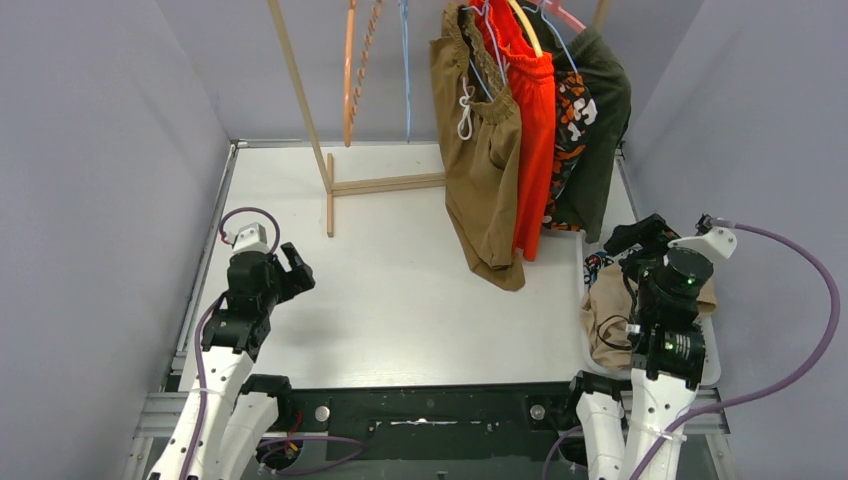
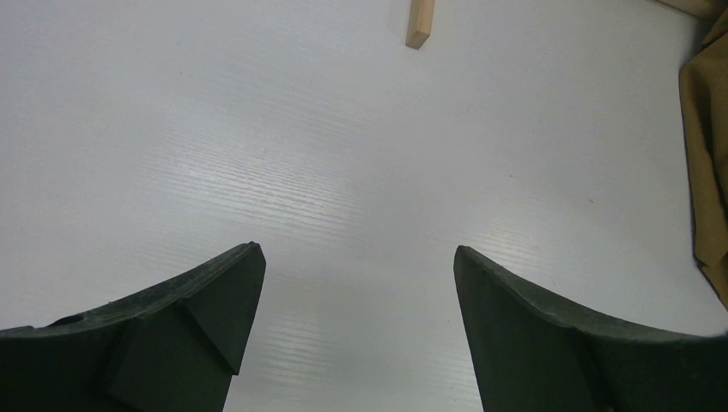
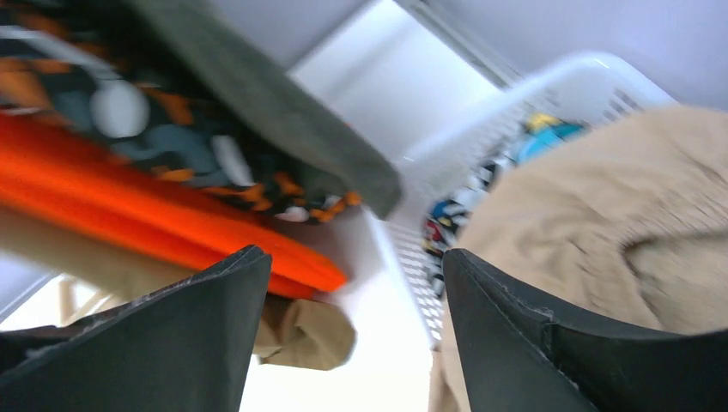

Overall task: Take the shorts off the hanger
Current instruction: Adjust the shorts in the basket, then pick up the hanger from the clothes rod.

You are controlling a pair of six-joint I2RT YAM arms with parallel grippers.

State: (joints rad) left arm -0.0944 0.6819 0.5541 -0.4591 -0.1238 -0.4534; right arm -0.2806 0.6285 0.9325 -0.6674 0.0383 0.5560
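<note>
**Top external view.** Four pairs of shorts hang at the far right of the wooden rack (image 1: 300, 100): the brown shorts (image 1: 485, 170), orange-red shorts (image 1: 532, 130), camouflage shorts (image 1: 570, 130) and dark green shorts (image 1: 600, 130). The beige shorts (image 1: 605, 315) lie in the white basket (image 1: 586, 300) at the near right. The right gripper (image 1: 635, 240) hovers over that basket, close beneath the hanging hems. The left gripper (image 1: 298, 270) is at the near left, well apart from every garment.

Risk: if the right arm rises towards the rack, it could catch the hems or the purple cable (image 1: 800, 260) and drag the light rack.

**Left wrist view.** The left gripper's fingers (image 2: 197, 292) are spread wide over the bare table (image 2: 257, 129) and hold nothing. The rack's foot (image 2: 420, 24) lies ahead, with the brown shorts at the right edge.

Risk: a straight reach could strike the foot.

**Right wrist view.** This view is blurred. The right gripper's fingers (image 3: 197, 309) are apart with nothing between them. The beige shorts are heaped high to the right, over comic-print shorts (image 3: 541, 129).

Risks:
- The heap may spill over the rim.
- The garments hang packed together, so a grasp could take two pairs at once.
- A grasp could also pull a hanger off the rail.
</note>
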